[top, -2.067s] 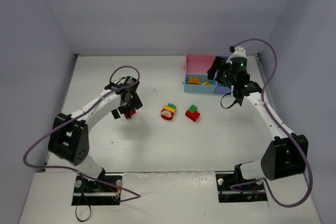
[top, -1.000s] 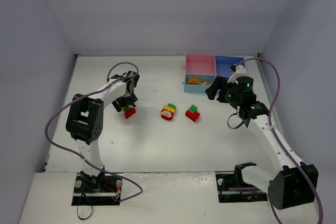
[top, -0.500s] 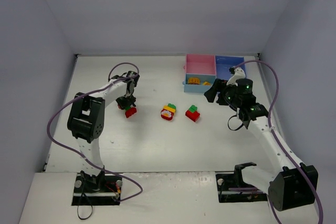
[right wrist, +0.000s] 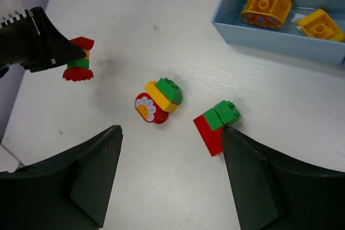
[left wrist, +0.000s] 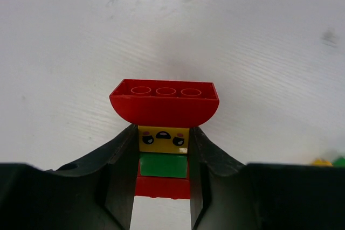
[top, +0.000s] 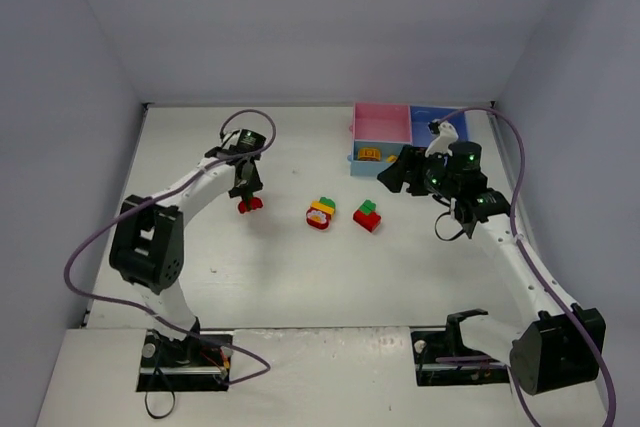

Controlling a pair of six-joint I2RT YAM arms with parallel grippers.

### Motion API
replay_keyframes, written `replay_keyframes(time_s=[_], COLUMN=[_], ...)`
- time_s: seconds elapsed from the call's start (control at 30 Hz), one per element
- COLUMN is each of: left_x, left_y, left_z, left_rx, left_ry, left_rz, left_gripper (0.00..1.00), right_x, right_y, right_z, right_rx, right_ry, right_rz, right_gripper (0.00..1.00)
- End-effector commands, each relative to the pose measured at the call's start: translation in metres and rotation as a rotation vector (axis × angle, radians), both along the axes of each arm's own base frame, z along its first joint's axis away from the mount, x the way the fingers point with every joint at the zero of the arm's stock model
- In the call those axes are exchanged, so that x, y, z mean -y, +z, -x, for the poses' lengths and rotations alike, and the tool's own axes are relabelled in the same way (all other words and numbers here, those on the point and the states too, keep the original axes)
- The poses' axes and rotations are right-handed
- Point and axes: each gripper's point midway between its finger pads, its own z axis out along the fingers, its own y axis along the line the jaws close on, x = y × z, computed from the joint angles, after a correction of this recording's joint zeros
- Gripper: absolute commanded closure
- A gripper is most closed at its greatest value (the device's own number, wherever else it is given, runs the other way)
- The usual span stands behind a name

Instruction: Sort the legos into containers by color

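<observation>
Altogether three clumps [right wrist: 158, 99], left end effector [left wrist: 163, 144] clenching red-topped clump [left wrist: 164, 100], right end effector [right wrist: 171, 133] released

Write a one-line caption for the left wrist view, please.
Left tool shut on a stacked red, yellow and green plastic brick clump, white table behind it.

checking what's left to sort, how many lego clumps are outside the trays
3: a red-yellow-green clump pinched in the left fingers, a flower-faced clump mid-table, and a red-green clump to its right. The right arm may hide more.
</observation>
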Motion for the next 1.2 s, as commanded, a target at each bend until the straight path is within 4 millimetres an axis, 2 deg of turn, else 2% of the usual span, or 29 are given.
replay_keyframes(time_s=[0.0,0.03,0.1,0.13,0.17,0.2,0.27,0.33,0.37,0.47,0.63,0.83,0.97,1.17], left_x=[0.022,0.026,0.038,0.048,0.052,0.057,0.064,0.083,0.088,0.105,0.122,0.138,0.148,0.155], left_y=[0.096,0.095,0.128,0.121,0.141,0.155,0.16,0.177,0.173,0.18,0.191,0.199,0.201,0.2], left_z=[-0.026,-0.02,-0.02,-0.011,-0.006,-0.009,0.003,0.013,0.019,0.036,0.061,0.079,0.091,0.098], left_rx=[0.322,0.336,0.47,0.479,0.552,0.631,0.675,0.759,0.764,0.844,0.933,0.972,0.989,0.994], left_ry=[-0.271,-0.32,-0.431,-0.506,-0.566,-0.593,-0.727,-0.872,-0.945,-1.131,-1.287,-1.383,-1.44,-1.461], left_rz=[-0.052,-0.052,-0.04,-0.002,-0.001,0.008,-0.024,-0.027,-0.057,-0.091,-0.072,-0.045,-0.041,-0.036], left_gripper=[1.0,1.0,1.0,1.0,1.0,1.0,1.0,1.0,1.0,1.0,1.0,1.0,1.0,1.0], right_x=[-0.029,-0.035,-0.046,-0.051,-0.057,-0.061,-0.072,-0.084,-0.09,-0.11,-0.141,-0.162,-0.176,-0.188], right_y=[0.045,0.053,0.058,0.06,0.067,0.071,0.082,0.088,0.088,0.098,0.094,0.079,0.079,0.069], right_z=[-0.003,0.0,0.003,0.005,0.005,0.007,0.009,0.014,0.014,0.019,0.028,0.026,0.026,0.023], right_rx=[0.086,0.093,0.089,0.085,0.093,0.095,0.101,0.096,0.087,0.091,0.061,0.022,0.02,0.003], right_ry=[0.141,0.184,0.227,0.25,0.272,0.286,0.33,0.371,0.39,0.449,0.522,0.538,0.556,0.555], right_rz=[-0.095,-0.117,-0.135,-0.145,-0.152,-0.161,-0.181,-0.198,-0.203,-0.218,-0.221,-0.227,-0.242,-0.228], right_gripper=[0.29,0.28,0.27,0.25,0.24,0.23,0.21,0.19,0.18,0.15,0.14,0.14,0.15,0.16])
